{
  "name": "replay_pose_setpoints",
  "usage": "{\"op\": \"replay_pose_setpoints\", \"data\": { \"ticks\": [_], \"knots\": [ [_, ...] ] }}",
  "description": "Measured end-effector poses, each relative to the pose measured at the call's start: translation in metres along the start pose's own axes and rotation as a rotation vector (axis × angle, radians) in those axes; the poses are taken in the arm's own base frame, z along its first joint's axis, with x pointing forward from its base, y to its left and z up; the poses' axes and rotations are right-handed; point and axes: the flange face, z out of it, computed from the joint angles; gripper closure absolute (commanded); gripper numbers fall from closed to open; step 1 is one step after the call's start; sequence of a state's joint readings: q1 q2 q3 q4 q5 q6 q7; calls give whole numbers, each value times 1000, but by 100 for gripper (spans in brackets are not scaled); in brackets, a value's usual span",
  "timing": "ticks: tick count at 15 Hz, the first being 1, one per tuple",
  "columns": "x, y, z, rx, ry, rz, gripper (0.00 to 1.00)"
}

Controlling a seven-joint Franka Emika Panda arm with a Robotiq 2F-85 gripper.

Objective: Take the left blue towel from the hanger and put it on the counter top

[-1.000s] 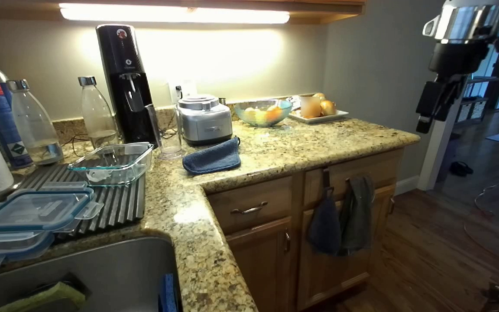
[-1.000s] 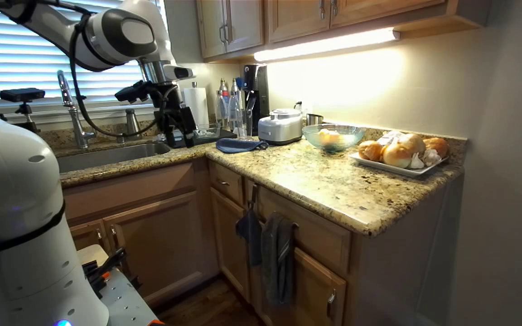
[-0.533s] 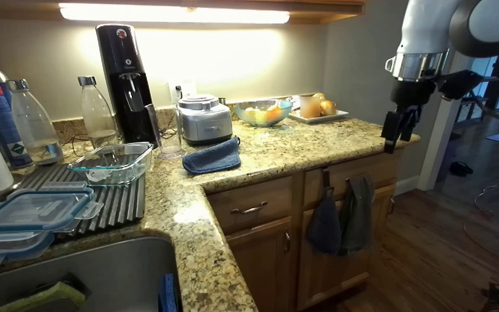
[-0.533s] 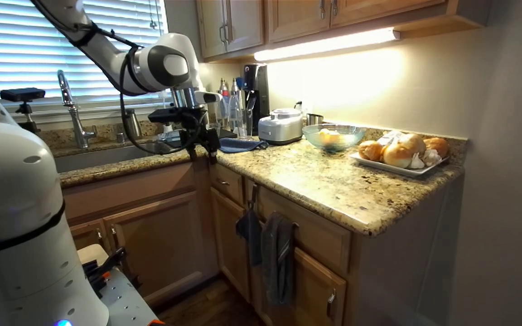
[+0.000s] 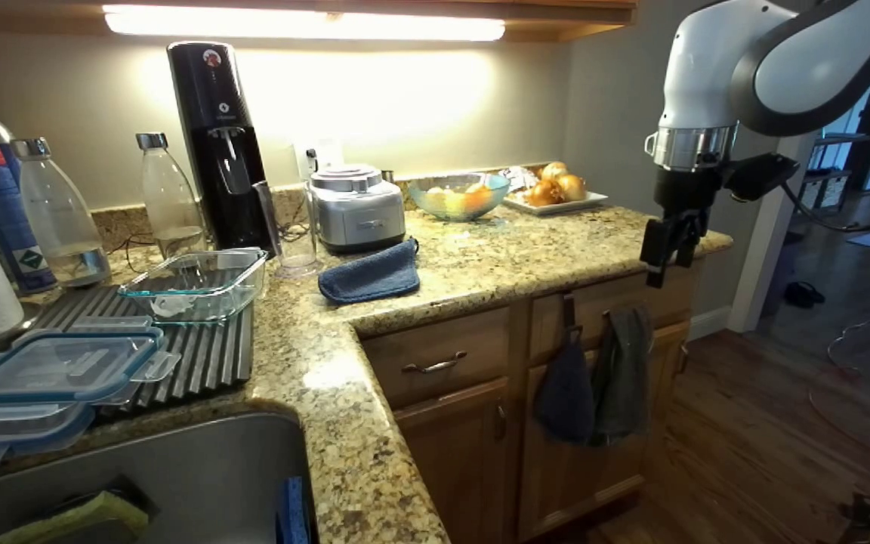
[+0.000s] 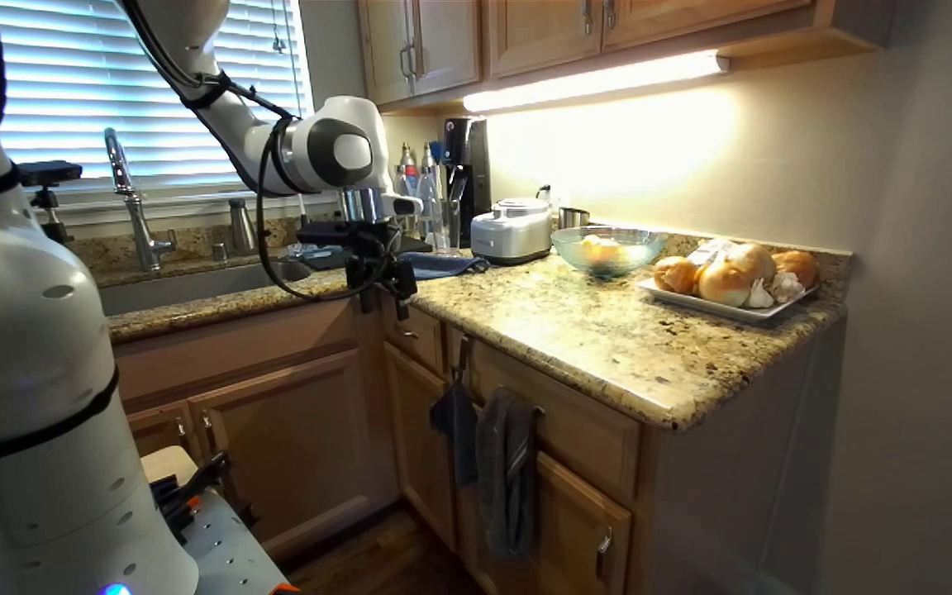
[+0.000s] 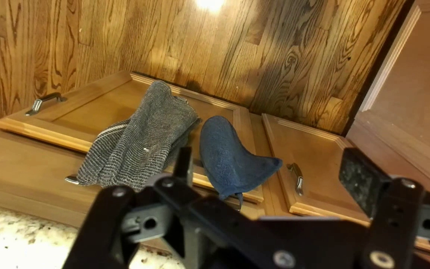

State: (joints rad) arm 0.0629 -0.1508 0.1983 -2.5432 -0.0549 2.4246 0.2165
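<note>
The left blue towel (image 5: 565, 393) hangs limp by a dark loop from the cabinet front, just under the counter top (image 5: 548, 261). It also shows in an exterior view (image 6: 454, 417) and in the wrist view (image 7: 224, 157), with one corner sticking out. My gripper (image 5: 669, 266) is open and empty, pointing down at about the height of the counter's edge. It shows in an exterior view (image 6: 385, 306), in front of the cabinets. In the wrist view the gripper (image 7: 273, 173) has its fingers (image 7: 360, 183) wide apart; the towel lies beyond them, apart, nearer the left finger.
A greyer towel (image 7: 144, 138) hangs right beside the blue one. A folded blue cloth (image 5: 374, 276) lies on the counter by the silver appliance (image 5: 357, 208). A glass bowl (image 6: 608, 250) and a plate of onions (image 6: 728, 281) stand farther along. Drawer handle (image 5: 435, 363) juts out.
The arm has moved in toward the hanging towels and come lower. The towels have not moved. The gripper stays empty.
</note>
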Motion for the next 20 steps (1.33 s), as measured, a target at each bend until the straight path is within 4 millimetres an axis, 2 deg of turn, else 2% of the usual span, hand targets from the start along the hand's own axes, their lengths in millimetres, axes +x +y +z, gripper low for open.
{"op": "replay_pose_setpoints", "data": {
  "ticks": [5,7,12,20],
  "knots": [
    [1,-1,0,-3,10,-5,0],
    [4,-4,8,-3,60,-8,0],
    [5,-9,52,22,132,18,0],
    [8,-2,123,65,146,24,0]
  ]
}}
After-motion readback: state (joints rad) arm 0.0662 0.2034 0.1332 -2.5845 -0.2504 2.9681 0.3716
